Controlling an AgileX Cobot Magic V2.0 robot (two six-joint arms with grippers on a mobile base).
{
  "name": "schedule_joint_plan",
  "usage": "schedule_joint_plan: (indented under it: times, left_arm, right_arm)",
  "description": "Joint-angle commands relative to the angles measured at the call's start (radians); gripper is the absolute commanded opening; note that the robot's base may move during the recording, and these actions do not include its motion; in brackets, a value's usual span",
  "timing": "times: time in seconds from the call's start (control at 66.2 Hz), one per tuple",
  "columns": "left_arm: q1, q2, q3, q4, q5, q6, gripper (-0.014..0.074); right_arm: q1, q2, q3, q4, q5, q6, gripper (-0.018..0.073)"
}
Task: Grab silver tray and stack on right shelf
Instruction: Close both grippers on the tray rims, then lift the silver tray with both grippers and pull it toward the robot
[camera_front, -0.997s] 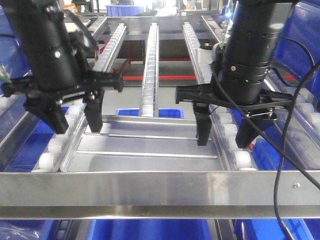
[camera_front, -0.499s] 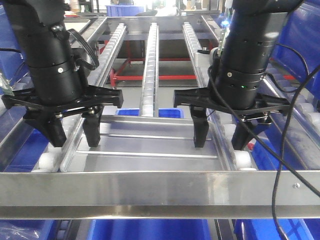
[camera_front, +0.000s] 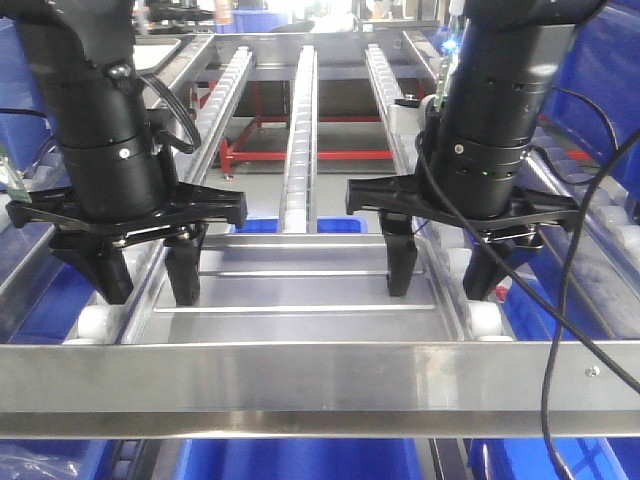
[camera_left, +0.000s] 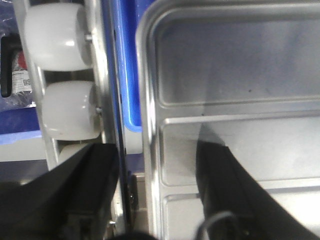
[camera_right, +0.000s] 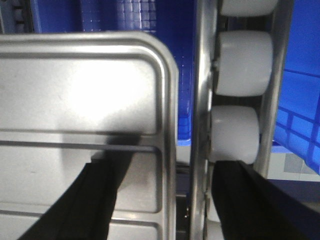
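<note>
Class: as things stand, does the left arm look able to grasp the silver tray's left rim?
Probably yes. The left gripper is open, with one finger inside the tray and one outside its rim; the rim sits between them.

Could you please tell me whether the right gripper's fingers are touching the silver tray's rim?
Apart. In the right wrist view the silver tray's rim stands between the right gripper's fingers, with gaps on both sides.
</note>
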Motion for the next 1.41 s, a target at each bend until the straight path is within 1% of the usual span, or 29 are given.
schedule_joint_plan:
  times: [0.0,0.227,0.302,0.378,0.453,0.544,0.635,0.665,0.725,1.179,1.299,1.39]
  left_arm:
    - [-0.005,-0.047,-0.024,0.007,-0.015,-0.012,0.0262]
    - [-0.005,-0.047,-0.024,0.007,-0.015,-0.012,0.0262]
    - [-0.005,-0.047,-0.024,0.007,-0.015,-0.012,0.0253]
    - [-0.005,-0.047,-0.024,0.007,-0.015,-0.012,0.022]
    - [-0.005,-0.047,-0.024,0.002,-0.015,-0.012,0.0162]
    - [-0.005,-0.047,-0.024,-0.002,-0.015,-0.012,0.0055]
    - [-0.005,-0.047,-0.024,-0.003,-0.015,-0.012,-0.0072]
    - [-0.005,-0.047,-0.024,-0.003,-0.015,-0.012,-0.0108]
    - [-0.005,-0.047,-0.024,-0.004,-0.015,-0.012,-0.0094]
    - [-0.005,-0.047,-0.026,-0.005,-0.013,-0.012,-0.0101]
    - [-0.005,-0.049,-0.076,-0.009,0.045,-0.012,-0.0101]
    - [-0.005,-0.06,-0.138,-0.009,0.142,-0.012,-0.0101]
  right_arm:
    - [-0.006,-0.048,-0.033,-0.003,-0.021,-0.009,0.0519]
    - [-0.006,-0.048,-0.033,-0.003,-0.021,-0.009,0.0517]
    - [-0.006,-0.048,-0.033,-0.003,-0.02,-0.009,0.0487]
    - [-0.006,-0.048,-0.033,-0.003,-0.016,-0.009,0.0404]
    - [-0.006,-0.048,-0.033,-0.003,-0.009,-0.009,0.0301]
    - [-0.006,-0.048,-0.033,-0.003,0.001,-0.009,0.0158]
    - [-0.006,-0.048,-0.033,-0.003,0.006,-0.009,0.0041]
    - [-0.006,-0.048,-0.033,-0.003,0.006,-0.009,0.005]
    - [-0.006,-0.048,-0.033,-0.003,0.006,-0.009,0.0051]
    - [-0.006,-0.05,-0.035,-0.002,0.005,-0.009,0.0051]
    - [-0.006,-0.064,-0.068,-0.001,0.044,-0.008,0.0051]
    - [-0.006,-0.09,-0.122,-0.001,0.127,-0.008,0.0051]
